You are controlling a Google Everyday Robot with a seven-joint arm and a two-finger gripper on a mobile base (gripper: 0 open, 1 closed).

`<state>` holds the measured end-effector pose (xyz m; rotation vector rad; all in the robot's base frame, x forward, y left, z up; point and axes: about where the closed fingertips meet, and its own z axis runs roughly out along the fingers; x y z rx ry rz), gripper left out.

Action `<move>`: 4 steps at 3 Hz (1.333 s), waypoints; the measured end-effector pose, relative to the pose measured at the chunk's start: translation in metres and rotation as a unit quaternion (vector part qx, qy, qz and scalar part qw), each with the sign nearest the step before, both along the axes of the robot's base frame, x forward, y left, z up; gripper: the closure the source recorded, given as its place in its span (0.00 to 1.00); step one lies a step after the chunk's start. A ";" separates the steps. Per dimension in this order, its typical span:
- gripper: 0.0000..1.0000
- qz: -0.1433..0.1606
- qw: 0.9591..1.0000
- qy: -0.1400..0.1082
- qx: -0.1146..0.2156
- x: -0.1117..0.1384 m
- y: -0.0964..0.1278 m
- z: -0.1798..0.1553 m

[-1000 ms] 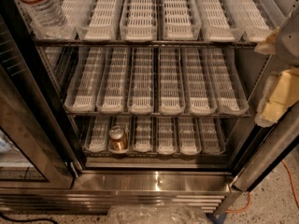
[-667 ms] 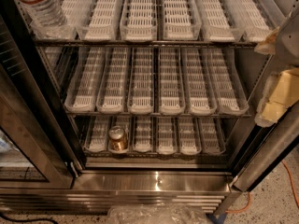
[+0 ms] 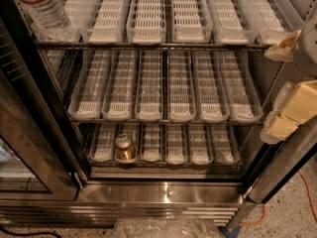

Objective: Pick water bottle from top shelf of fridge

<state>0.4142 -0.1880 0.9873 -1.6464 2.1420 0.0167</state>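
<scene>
A water bottle (image 3: 45, 8) stands upright at the near end of the far-left lane tray on the top shelf (image 3: 148, 45) of an open fridge (image 3: 158, 195). It is probably kept at the front edge for easy reach, while the other clear trays (image 3: 148, 14) on that rack hold nothing. The robot's gripper (image 3: 271, 90) hangs at the right edge of the opening, well apart from the bottle, its cream pads spread with nothing between them. A small bronze can (image 3: 125, 148) sits alone in a lane of the lowest rack.
</scene>
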 end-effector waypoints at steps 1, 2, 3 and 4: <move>0.00 0.021 0.997 -0.012 0.072 -0.016 0.028 0.010; 0.00 0.059 0.986 -0.052 0.145 -0.022 0.065 0.029; 0.00 0.122 0.962 -0.066 0.234 -0.029 0.132 0.069; 0.00 0.122 0.962 -0.066 0.234 -0.029 0.132 0.069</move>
